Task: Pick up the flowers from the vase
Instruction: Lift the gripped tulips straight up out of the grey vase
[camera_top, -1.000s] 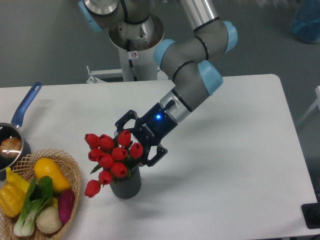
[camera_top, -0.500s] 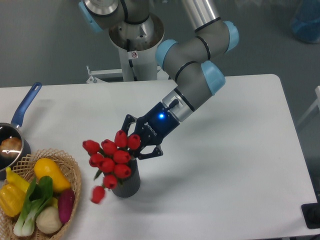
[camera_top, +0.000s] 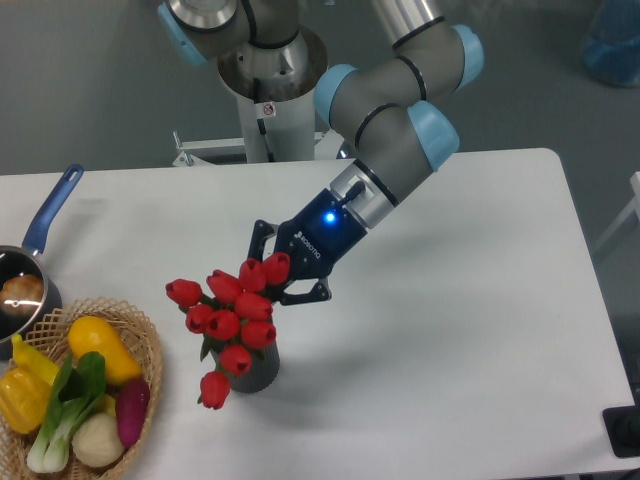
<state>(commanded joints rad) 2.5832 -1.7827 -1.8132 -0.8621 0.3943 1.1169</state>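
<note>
Flowers (camera_top: 232, 320) sit in the vase (camera_top: 255, 372), just below and left of the gripper (camera_top: 275, 272), whose narrowed fingers close on the stems beneath the buds. Farther left of it lie a wicker basket (camera_top: 150, 345) and saucepan (camera_top: 30, 275).

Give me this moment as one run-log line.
pincer: shut on flowers | flowers: stems in vase | vase: upright on table | phase: lifting
</note>
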